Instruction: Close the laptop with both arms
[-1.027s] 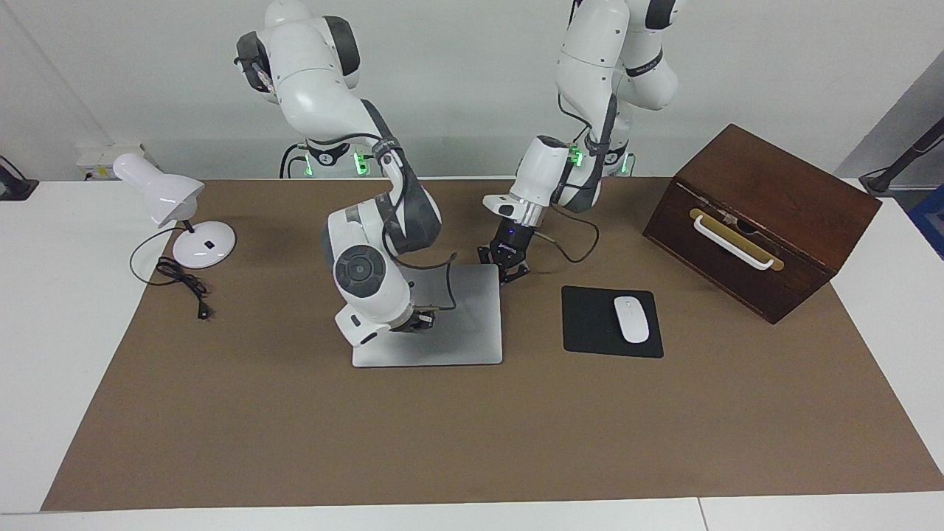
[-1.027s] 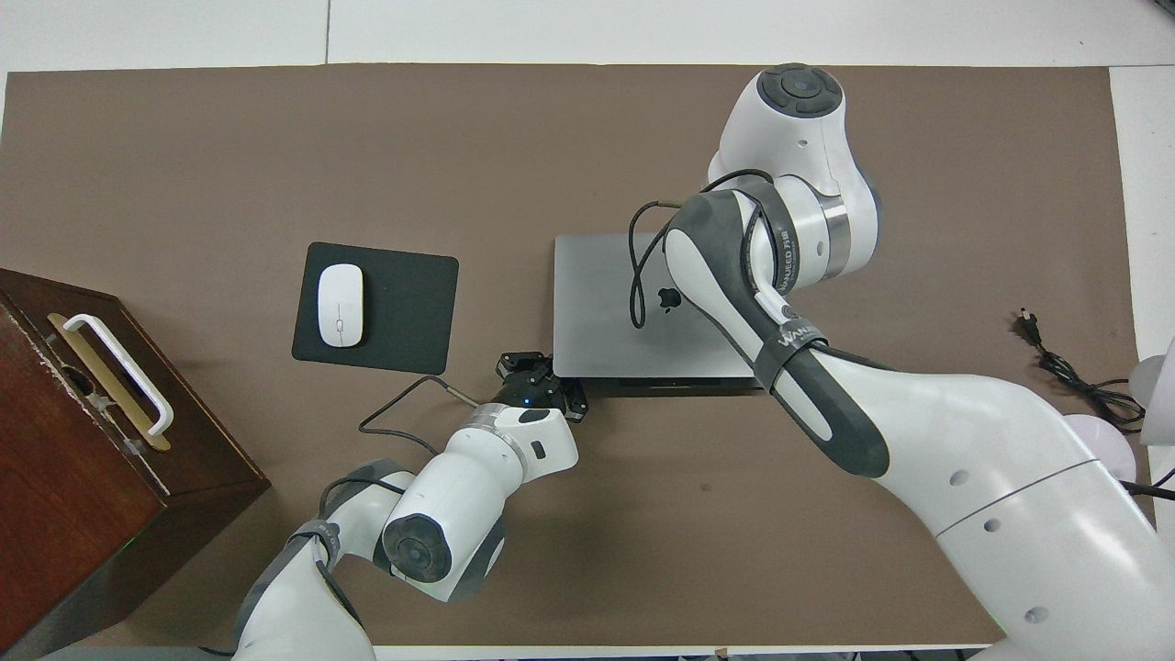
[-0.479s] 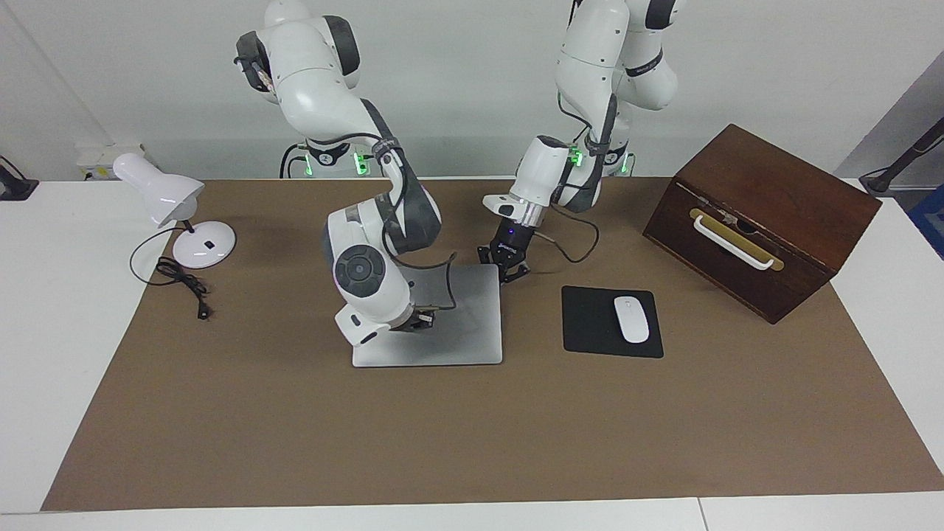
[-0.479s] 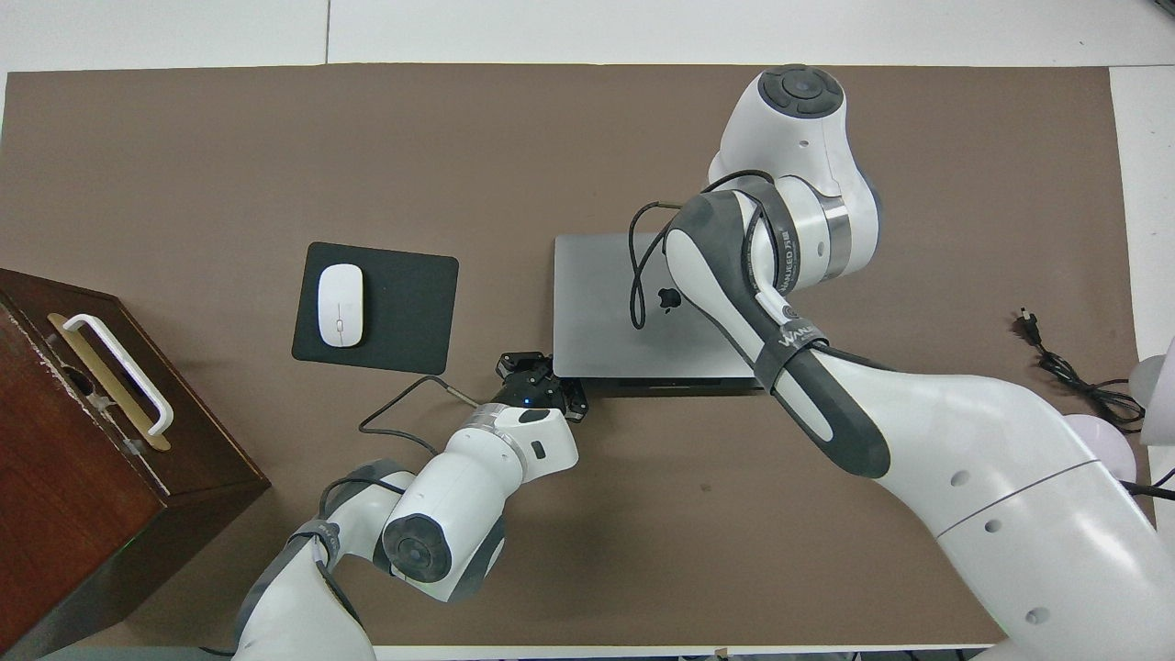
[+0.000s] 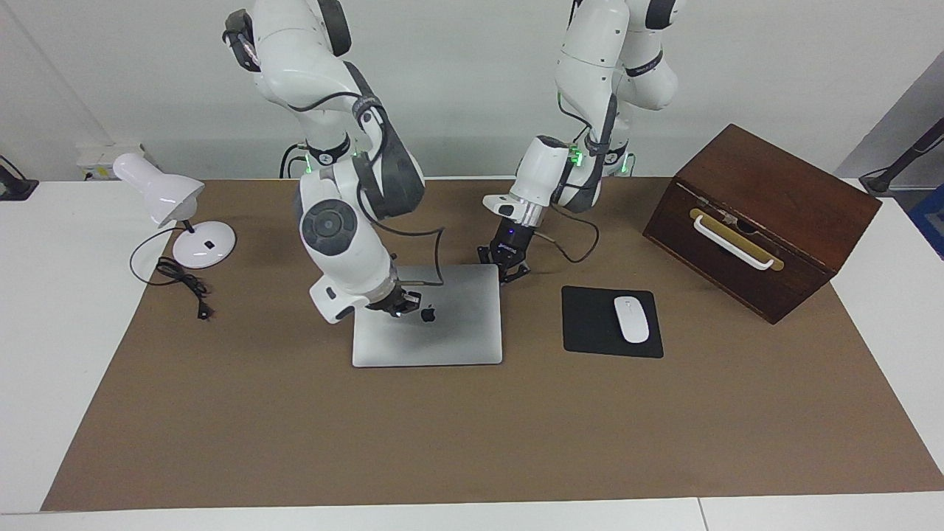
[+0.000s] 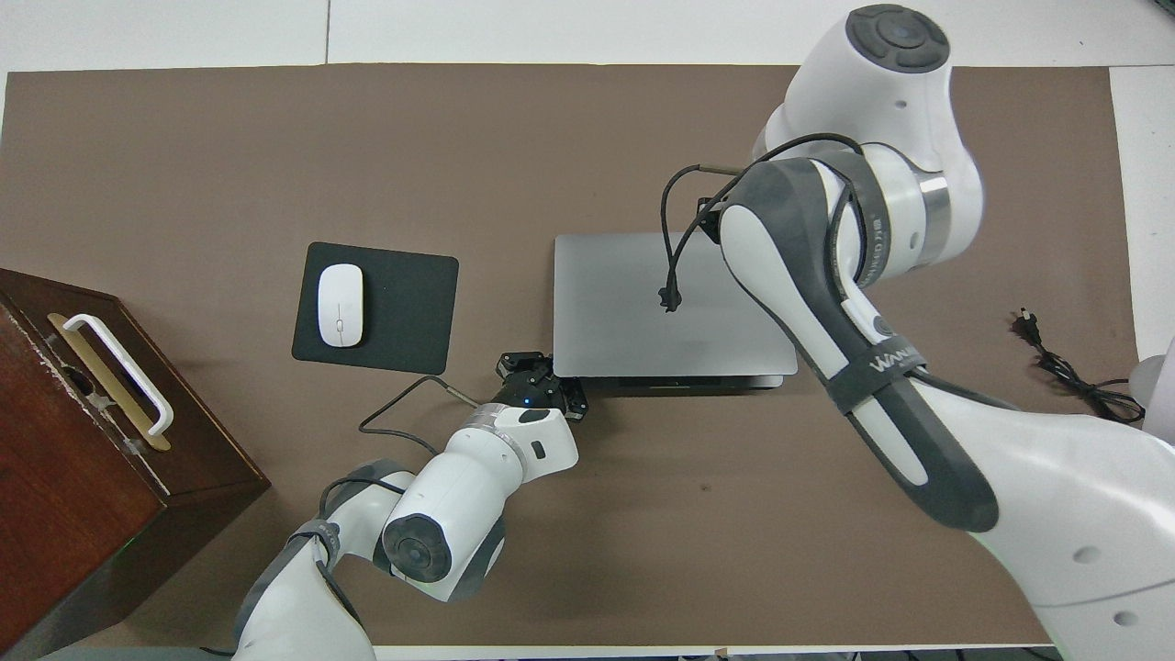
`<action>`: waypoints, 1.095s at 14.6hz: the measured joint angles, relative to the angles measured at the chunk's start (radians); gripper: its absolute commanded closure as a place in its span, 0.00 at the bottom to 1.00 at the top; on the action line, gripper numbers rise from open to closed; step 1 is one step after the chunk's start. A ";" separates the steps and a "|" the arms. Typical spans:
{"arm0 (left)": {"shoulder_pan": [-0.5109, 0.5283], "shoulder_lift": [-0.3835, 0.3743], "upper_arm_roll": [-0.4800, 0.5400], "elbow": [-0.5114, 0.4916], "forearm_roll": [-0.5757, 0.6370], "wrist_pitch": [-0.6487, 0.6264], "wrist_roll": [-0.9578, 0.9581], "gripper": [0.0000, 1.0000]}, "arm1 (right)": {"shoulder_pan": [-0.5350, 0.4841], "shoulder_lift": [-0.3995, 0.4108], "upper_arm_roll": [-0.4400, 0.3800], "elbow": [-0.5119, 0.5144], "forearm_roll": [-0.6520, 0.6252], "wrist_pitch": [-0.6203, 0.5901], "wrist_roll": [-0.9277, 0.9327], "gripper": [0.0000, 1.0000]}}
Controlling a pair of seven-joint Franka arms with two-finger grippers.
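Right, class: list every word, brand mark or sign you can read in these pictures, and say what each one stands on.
"WANA", with the rest cut off: white letters on the dark strap of the right arm.
Dark apple logo, a sign with no words: on the lid of the laptop.
Nothing else can be read.

The right arm (image 5: 343, 236) has lifted up and pulled back toward its own end of the table. Before, it bent low over the laptop (image 5: 457, 335) and hid the middle of the lid. Now the dark apple logo (image 5: 428, 315) shows. The right gripper (image 5: 398, 304) has come up a little and now sits just beside the logo, over the lid. In the overhead view the arm's big round joint (image 6: 895, 28) has moved farther from the robots.
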State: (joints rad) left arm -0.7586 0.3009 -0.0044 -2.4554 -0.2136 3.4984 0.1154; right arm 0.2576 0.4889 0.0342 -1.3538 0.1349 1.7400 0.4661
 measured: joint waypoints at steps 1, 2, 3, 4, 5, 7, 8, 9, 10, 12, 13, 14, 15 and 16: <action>0.000 0.000 0.000 0.000 0.000 0.000 0.000 1.00 | -0.009 -0.032 -0.006 0.003 -0.013 -0.001 -0.005 1.00; 0.000 0.000 0.000 0.000 0.000 0.000 0.000 1.00 | -0.025 -0.063 -0.009 0.005 -0.044 -0.003 -0.028 1.00; 0.000 0.000 0.000 0.000 0.000 0.000 0.000 1.00 | -0.048 -0.092 -0.011 0.007 -0.080 -0.006 -0.078 1.00; 0.000 0.000 0.000 0.000 0.000 0.000 0.000 1.00 | -0.077 -0.117 -0.014 0.012 -0.103 -0.008 -0.145 1.00; 0.000 0.000 0.000 0.000 0.000 0.000 -0.001 1.00 | -0.110 -0.138 -0.017 0.020 -0.116 -0.009 -0.215 1.00; 0.000 0.000 0.000 0.000 0.000 0.000 -0.006 1.00 | -0.176 -0.180 -0.020 0.034 -0.140 -0.014 -0.347 1.00; 0.000 0.000 0.000 0.000 0.000 0.000 -0.013 1.00 | -0.201 -0.202 -0.020 0.039 -0.165 -0.018 -0.408 1.00; 0.000 0.000 0.000 0.000 0.000 0.000 -0.020 1.00 | -0.221 -0.226 -0.020 0.043 -0.186 -0.021 -0.459 1.00; 0.001 0.000 0.000 0.000 0.000 -0.001 -0.025 1.00 | -0.236 -0.251 -0.021 0.045 -0.199 -0.030 -0.499 1.00; 0.001 -0.001 0.000 0.000 0.000 -0.003 -0.032 1.00 | -0.260 -0.300 -0.021 0.045 -0.204 -0.069 -0.552 1.00; 0.002 -0.003 0.000 0.000 0.000 -0.007 -0.035 1.00 | -0.271 -0.325 -0.021 0.043 -0.204 -0.089 -0.570 1.00; 0.003 -0.005 0.000 0.000 0.000 -0.012 -0.038 1.00 | -0.280 -0.351 -0.021 0.035 -0.204 -0.104 -0.579 1.00; 0.003 -0.007 0.000 0.000 0.000 -0.018 -0.042 1.00 | -0.288 -0.381 -0.021 0.017 -0.204 -0.113 -0.584 1.00; 0.005 -0.010 0.000 -0.001 0.000 -0.025 -0.044 1.00 | -0.293 -0.410 -0.021 -0.008 -0.204 -0.118 -0.585 1.00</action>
State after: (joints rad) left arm -0.7539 0.2904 -0.0041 -2.4565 -0.2137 3.4736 0.0714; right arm -0.0356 0.0793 0.0133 -1.3615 -0.0688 1.6224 -0.1189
